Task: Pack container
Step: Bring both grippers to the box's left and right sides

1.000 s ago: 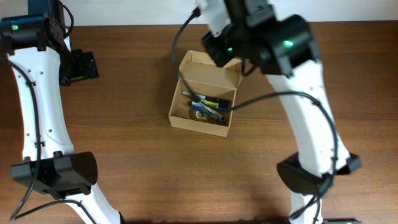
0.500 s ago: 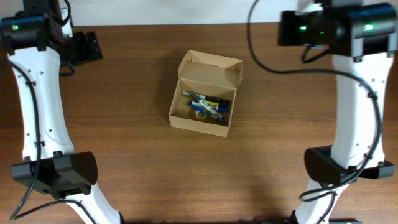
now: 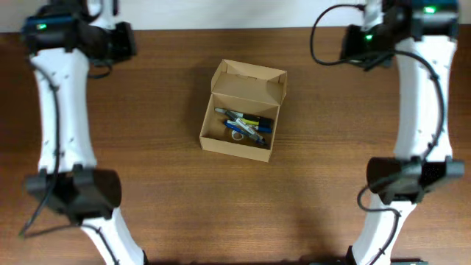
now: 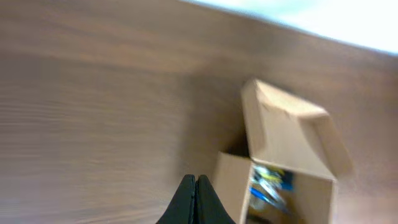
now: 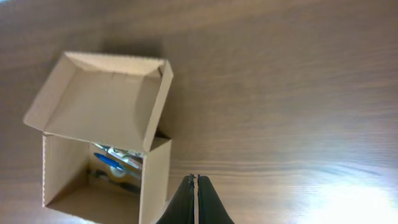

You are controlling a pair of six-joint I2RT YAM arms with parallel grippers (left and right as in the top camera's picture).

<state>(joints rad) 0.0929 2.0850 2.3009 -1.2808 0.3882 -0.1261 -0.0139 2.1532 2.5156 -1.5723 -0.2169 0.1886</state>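
Sitting centred on the brown wooden counter [image 3: 147, 184], the tan cardboard container [image 3: 240, 140] has its flap lid [image 3: 249, 88] raised toward 12 o'clock, baring coloured pens [image 3: 246, 125]; closing seems the step left. The left end effector [image 4: 196, 186] at 10 o'clock and the right end effector [image 5: 195, 186] at 2 are clenched empty, clear of it.

I see the small rectangular tan-brown cardboard box [image 3: 235, 146] sitting flat near the middle of the wooden table [image 3: 147, 184], turned slightly off square to the table's edges. It is open: its hinged flap lid [image 3: 249, 90] stands up along the far side, with its end tabs folded inward. Inside I can make out a loose bundle of pens [image 3: 243, 124], blue, yellow and dark, lying on the bottom. The cardboard looks plain and unmarked.
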